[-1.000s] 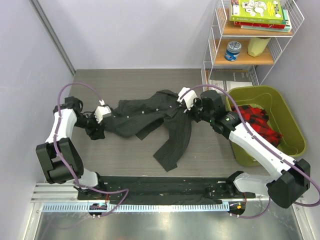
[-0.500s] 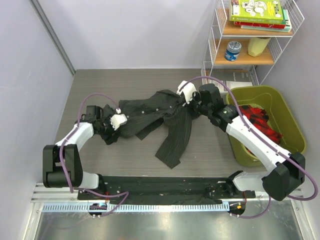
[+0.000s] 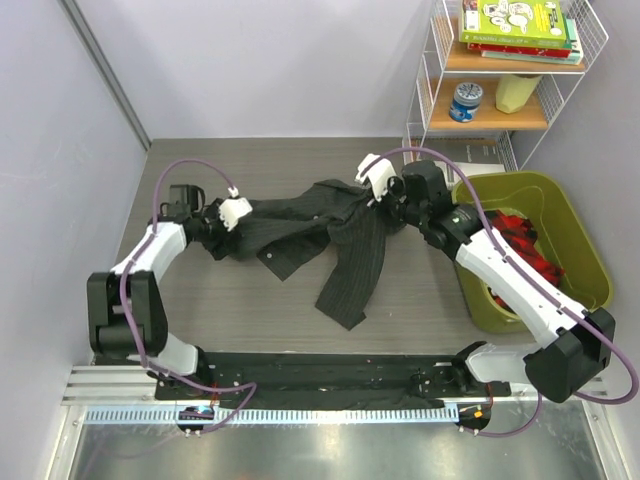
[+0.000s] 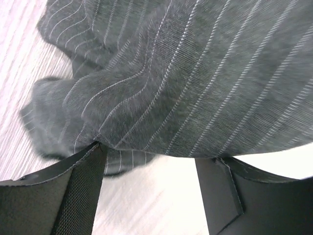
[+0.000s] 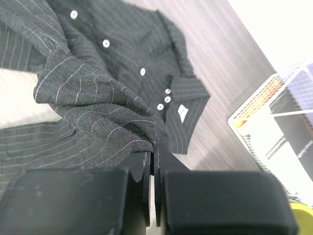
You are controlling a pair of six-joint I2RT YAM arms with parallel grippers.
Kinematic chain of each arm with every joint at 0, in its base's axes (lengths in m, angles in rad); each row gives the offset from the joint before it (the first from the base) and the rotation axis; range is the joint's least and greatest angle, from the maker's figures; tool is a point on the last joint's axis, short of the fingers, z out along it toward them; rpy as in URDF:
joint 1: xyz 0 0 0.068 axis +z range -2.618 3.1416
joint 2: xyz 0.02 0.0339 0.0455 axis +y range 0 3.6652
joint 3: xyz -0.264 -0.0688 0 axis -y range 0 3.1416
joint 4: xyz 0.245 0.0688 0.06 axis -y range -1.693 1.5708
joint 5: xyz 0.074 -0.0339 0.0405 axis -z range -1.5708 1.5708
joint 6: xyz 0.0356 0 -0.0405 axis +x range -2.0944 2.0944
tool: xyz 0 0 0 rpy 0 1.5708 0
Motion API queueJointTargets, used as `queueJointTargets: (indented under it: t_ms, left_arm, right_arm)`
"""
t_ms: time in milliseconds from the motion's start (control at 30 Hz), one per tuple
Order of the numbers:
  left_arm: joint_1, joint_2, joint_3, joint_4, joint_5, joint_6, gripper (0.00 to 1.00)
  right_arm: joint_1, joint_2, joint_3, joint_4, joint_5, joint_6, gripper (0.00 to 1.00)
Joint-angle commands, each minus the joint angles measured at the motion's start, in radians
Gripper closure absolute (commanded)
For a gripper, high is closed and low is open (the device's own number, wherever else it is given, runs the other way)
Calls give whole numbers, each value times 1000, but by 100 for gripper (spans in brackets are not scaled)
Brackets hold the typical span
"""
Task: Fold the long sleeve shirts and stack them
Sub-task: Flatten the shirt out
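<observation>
One long sleeve shirt (image 3: 300, 225), dark charcoal with pale pinstripes, lies crumpled across the middle of the table, a sleeve (image 3: 355, 275) trailing toward the near edge. My right gripper (image 5: 152, 152) is shut on a bunched fold of this shirt (image 5: 98, 112), beside the buttoned placket and collar; from above, the right gripper (image 3: 385, 205) sits at the cloth's right end. My left gripper (image 4: 151, 159) is open, low over the table at the shirt's (image 4: 195, 73) left end. The cloth drapes just past its fingertips and bare table shows between them. From above, the left gripper (image 3: 232, 226) touches the left edge.
A green bin (image 3: 580, 250) holding red plaid cloth (image 3: 515, 245) stands at the right. Behind it is a wire shelf (image 3: 425, 100) with books and a can, with papers (image 3: 470, 165) on the table below. A grey wall runs along the left side.
My left gripper swung right along the shirt's left end, then back toward the far side, and its jaws widened a little. The right gripper lifted its fold slightly farther back.
</observation>
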Motion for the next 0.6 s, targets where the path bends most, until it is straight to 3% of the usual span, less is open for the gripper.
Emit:
queueJointTargets:
  t_ms: [0,200,300,367,567]
  left_arm:
    - [-16,146,71,91,16,-80,28]
    - [-16,311,250,184,-28,-304,35]
    - [11,303,307,152,2,-392,36]
    - [40,249,255,135,66,-375,36]
    - [36,31,119,-25,74,-223,41]
  right_arm:
    - [-14,-8,82,30,14,-25,99]
    - [-30,58,136,65,25,-42,99]
    - [-31,112,175,82,28,-23,99]
    - [-33,143,203,86,28,-5,99]
    - [-34,186,238,106,31,6,99]
